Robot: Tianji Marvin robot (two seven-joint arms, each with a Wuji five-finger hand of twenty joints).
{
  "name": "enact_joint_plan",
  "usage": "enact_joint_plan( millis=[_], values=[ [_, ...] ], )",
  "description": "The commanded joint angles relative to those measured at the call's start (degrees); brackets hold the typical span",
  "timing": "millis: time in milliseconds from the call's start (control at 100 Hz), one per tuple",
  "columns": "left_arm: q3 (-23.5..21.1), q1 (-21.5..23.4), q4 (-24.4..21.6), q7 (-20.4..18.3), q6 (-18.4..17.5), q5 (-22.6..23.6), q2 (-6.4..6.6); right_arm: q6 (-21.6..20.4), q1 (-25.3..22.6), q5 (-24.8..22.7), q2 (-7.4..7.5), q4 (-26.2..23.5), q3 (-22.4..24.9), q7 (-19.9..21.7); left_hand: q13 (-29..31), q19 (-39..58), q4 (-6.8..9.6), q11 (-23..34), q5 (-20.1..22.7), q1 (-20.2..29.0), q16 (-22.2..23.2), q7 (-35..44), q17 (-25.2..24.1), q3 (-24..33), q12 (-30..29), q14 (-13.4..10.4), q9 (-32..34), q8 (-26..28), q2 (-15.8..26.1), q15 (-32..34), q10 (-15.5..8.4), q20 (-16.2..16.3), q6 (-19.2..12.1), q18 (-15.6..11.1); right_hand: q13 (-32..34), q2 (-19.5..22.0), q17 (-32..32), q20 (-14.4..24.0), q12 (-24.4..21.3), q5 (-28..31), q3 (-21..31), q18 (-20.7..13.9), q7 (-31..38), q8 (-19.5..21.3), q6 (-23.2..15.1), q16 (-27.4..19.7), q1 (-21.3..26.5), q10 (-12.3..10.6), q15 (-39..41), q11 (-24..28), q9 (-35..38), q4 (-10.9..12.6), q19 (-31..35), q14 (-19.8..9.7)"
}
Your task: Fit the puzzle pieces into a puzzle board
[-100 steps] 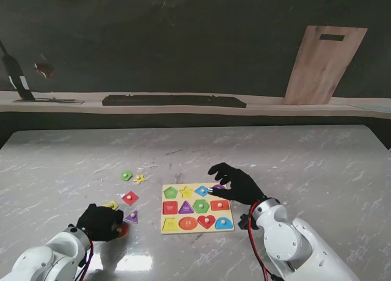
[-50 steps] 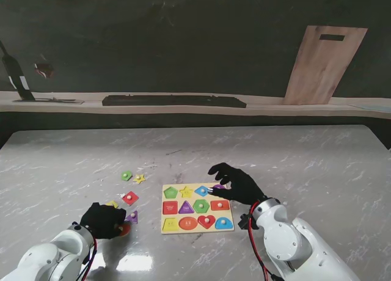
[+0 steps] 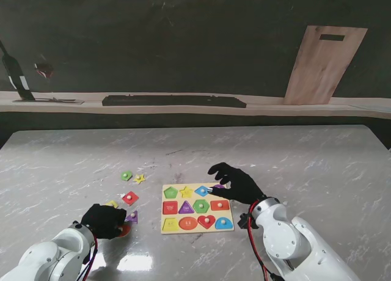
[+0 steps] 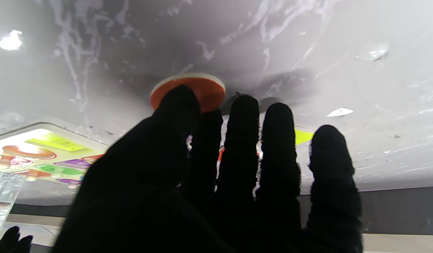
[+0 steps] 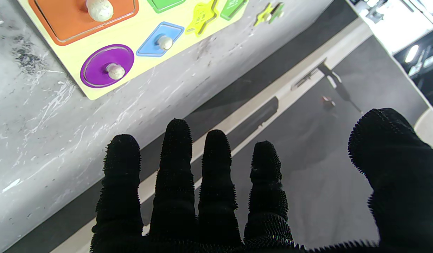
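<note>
While the orange round piece [image 4: 191,89] lies under the left robot hand [image 3: 104,220], fingers loosely spread, thumb and index finger closing on it.

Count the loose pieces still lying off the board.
6, all left of the board: green, yellow star, red, another yellow, purple triangle, and an orange disc partly under the left hand, which may hide more.
</note>
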Motion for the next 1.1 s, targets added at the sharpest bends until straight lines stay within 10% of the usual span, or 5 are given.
enact_joint_plan(
  millis=[0, 1090],
  values=[
    [0.6, 0.7, 1.3, -1.0, -0.2, -0.4, 0.27, 0.1, -0.2, 0.0, -0.37, 0.0, -0.3, 0.0, 1.5, 2.8, -0.69, 0.1, 3.3, 1.4, 0.4, 6.2, 0.2, 4.6, 1.9, -1.1, 2.3, 2.0, -2.9, 2.2, 0.0, 1.6, -4.4, -5.0, 0.9, 0.7, -0.1, 0.8, 0.3, 1.4, 0.2, 0.4, -0.7, 0.6, -1.8, 0.6, -1.8, -2.0, 0.5, 0.1, 1.5, 2.1, 0.6, -1.3],
    [-2.5, 3.6, -2.0, 1.9, -2.4, -0.2, -0.19, -0.8, -0.3, -0.7, -0.37, 0.5, 0.2, -0.7, 1.0, 3.9, -0.07, 2.4, 1.9, -4.4, 2.8, 8.6, -0.3, 18.3, 7.1, 0.1, 2.7, 9.3, -5.5, 5.1, 0.2, 2.8, -5.4, -3.8, 0.8, 0.9, -0.1, 1.0, 0.3, 1.7, 0.1, 0.5, -0.8, 0.7, -2.1, 0.7, -1.8, -1.6, 0.6, 0.3, 1.2, 2.1, 0.6, -1.4]
  ],
)
